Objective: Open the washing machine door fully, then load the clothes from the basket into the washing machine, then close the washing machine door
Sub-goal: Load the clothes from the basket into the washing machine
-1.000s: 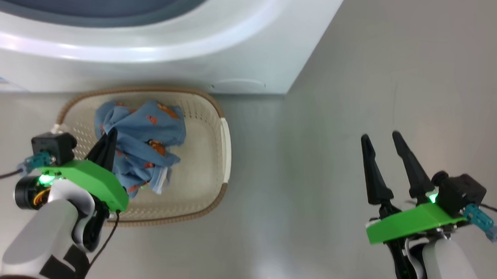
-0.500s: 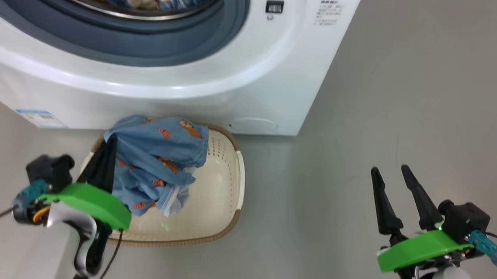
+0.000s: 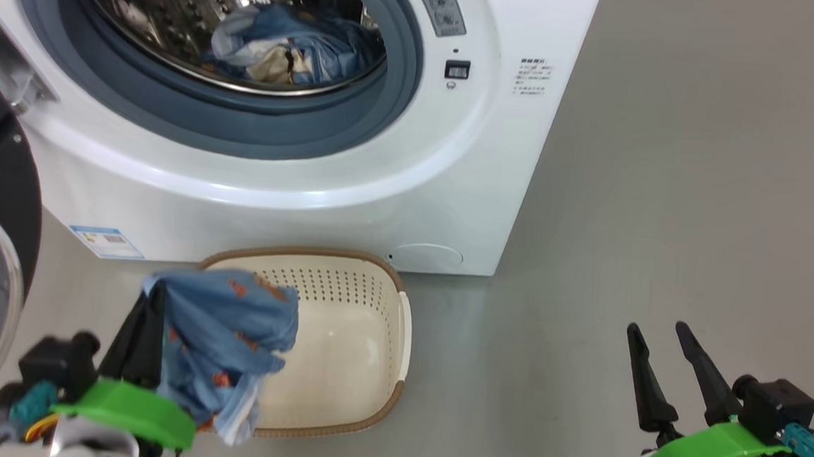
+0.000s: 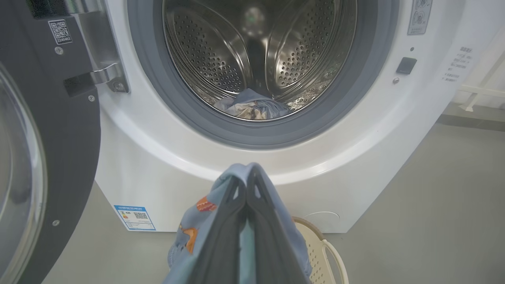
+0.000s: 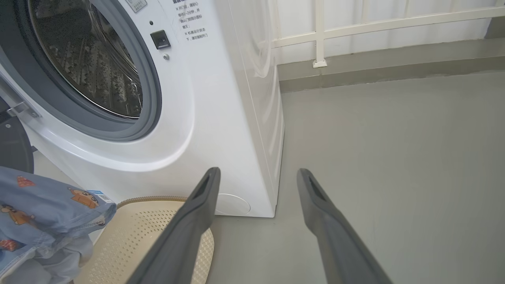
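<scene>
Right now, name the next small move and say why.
Probably carry the left claw up and forward to the drum: it is shut on the clothes over the basket, below the opening, and the washing machine door stands open.

Glossy grey floor [image 3: 665,166], white railing [image 5: 318,35] against pale wall [image 5: 394,43], grey skirting [image 5: 394,68]

A blue-edged label [image 4: 136,217] bearing a QR code sits at the lower left corner of the washing machine [image 4: 355,157] front. A second QR sticker [image 4: 60,31] is on the washing machine door [image 4: 59,138]. The small Chinese print [image 5: 189,23] at the front's upper right is too fine to read.
</scene>
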Controlling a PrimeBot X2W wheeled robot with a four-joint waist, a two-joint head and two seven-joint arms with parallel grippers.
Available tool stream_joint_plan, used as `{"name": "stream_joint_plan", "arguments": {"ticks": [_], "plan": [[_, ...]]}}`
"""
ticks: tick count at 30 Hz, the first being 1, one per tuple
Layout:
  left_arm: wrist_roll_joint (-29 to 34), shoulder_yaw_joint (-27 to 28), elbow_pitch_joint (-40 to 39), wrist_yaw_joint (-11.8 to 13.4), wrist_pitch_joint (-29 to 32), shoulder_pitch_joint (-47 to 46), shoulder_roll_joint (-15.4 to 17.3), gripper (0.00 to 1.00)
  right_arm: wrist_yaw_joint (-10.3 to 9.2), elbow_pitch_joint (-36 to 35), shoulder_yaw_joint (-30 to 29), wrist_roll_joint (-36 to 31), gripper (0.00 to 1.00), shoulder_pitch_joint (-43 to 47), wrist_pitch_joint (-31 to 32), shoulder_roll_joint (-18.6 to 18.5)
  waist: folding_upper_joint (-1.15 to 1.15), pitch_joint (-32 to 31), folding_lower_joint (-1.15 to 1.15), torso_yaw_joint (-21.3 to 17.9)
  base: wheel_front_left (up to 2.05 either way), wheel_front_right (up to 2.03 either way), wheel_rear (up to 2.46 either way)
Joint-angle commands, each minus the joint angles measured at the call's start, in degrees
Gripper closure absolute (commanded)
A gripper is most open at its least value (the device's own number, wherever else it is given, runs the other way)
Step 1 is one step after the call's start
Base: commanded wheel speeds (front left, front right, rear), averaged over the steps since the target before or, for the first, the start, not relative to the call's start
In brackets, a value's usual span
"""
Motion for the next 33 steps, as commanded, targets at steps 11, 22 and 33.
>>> {"name": "stream_joint_plan", "arguments": {"ticks": [11,22,33], "plan": [[4.2,7.4,-9.9,-0.2,-0.4,9.1,-1.3,1.00,0.09,-2.1,-0.1,0.5,0.00,2.6,-0.3,-0.7,0.00,-1.9,0.00,-0.6,0.00,0.00,0.00],[4.3,7.9,-10.7,-0.2,-0.4,6.7,-3.2,1.00,0.09,-2.6,-0.3,0.3,0.00,1.5,-0.3,0.0,0.00,0.3,0.00,-1.4,0.00,0.00,0.00],[4.4,10.5,-8.9,-0.2,-0.4,-7.1,-2.5,1.00,0.09,-3.0,0.1,0.0,0.00,-1.0,-0.3,1.1,0.00,4.7,0.00,-2.6,0.00,0.00,0.00]]}}
